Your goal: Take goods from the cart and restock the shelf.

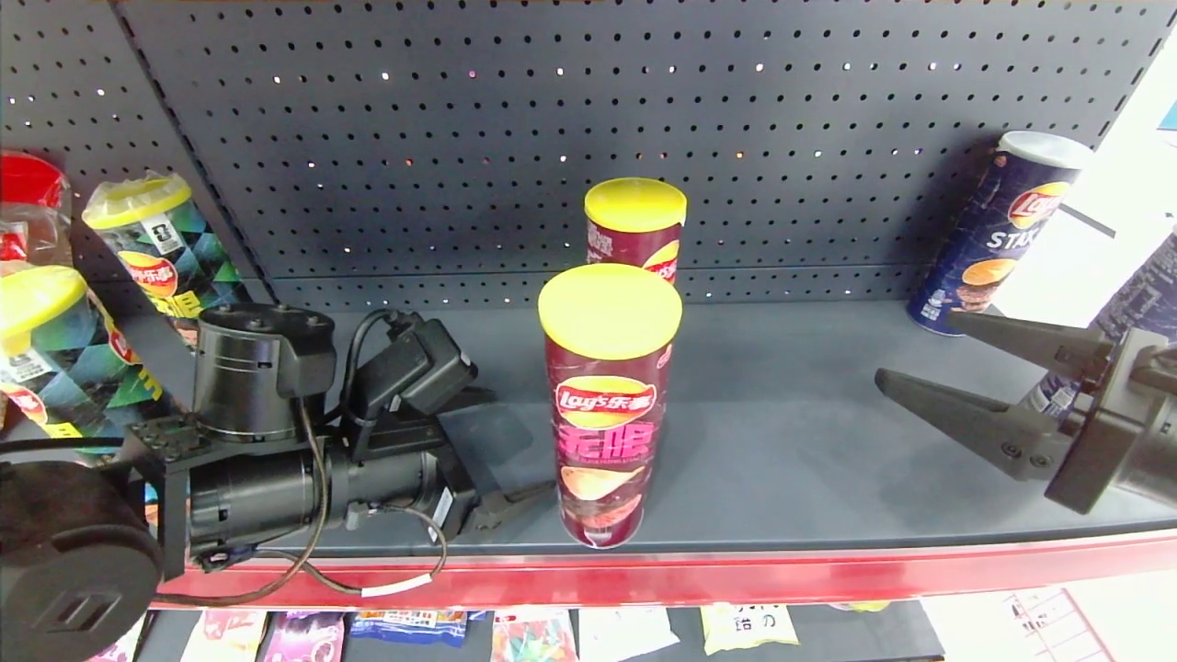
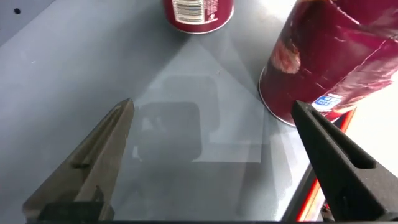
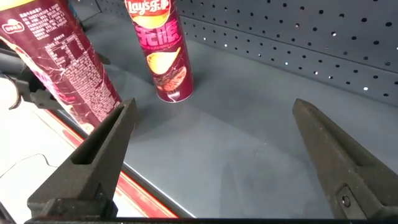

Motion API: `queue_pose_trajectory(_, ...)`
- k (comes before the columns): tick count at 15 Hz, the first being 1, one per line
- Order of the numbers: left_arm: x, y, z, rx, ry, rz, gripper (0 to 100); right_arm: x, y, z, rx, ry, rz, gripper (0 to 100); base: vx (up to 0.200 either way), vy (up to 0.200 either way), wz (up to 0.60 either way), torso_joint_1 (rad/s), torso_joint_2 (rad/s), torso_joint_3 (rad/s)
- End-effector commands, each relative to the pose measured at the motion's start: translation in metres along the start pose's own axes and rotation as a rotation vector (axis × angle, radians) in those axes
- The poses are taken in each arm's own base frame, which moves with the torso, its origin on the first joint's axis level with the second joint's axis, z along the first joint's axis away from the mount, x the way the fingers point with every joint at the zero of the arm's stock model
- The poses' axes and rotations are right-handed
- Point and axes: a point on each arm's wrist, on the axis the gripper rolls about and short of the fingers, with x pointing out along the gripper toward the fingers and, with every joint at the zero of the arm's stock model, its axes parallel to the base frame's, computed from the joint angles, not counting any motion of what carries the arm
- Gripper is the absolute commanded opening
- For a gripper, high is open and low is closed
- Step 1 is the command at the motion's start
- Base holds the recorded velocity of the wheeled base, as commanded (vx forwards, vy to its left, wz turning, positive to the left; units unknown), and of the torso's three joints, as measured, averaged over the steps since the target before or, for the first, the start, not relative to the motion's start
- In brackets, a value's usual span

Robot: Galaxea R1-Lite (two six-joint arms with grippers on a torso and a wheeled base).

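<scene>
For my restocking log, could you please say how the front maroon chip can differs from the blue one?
The front maroon can has a yellow lid; the blue can has a white one. The maroon can stands near the front of the shelf, in the middle; the blue can stands by the back panel, far right. Both are tall lidded tubes.

Dark grey pegboard back panel (image 1: 552, 110) rises beyond the left tool (image 1: 515, 446), light pinpricking its holes. A bright white area (image 1: 1094, 257) lies past the right tool (image 1: 915, 347).
</scene>
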Motion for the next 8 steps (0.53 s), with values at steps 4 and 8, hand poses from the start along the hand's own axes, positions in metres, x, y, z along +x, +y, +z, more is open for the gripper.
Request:
queue_pose_trajectory(4, 0.008, -0.002, 0.002, 0.005, 0.002, -0.018, 100, 0.003, 0.0, -0.002, 0.001, 0.01, 0.0, 100, 0.0, 0.0, 0.0, 0.0, 0.0, 0.0)
queue_pose_trajectory(8, 0.015, -0.003, 0.006, 0.013, -0.006, -0.03, 100, 0.003, -0.001, -0.002, 0.003, 0.01, -0.002, 100, 0.0, 0.0, 0.0, 0.0, 0.0, 0.0)
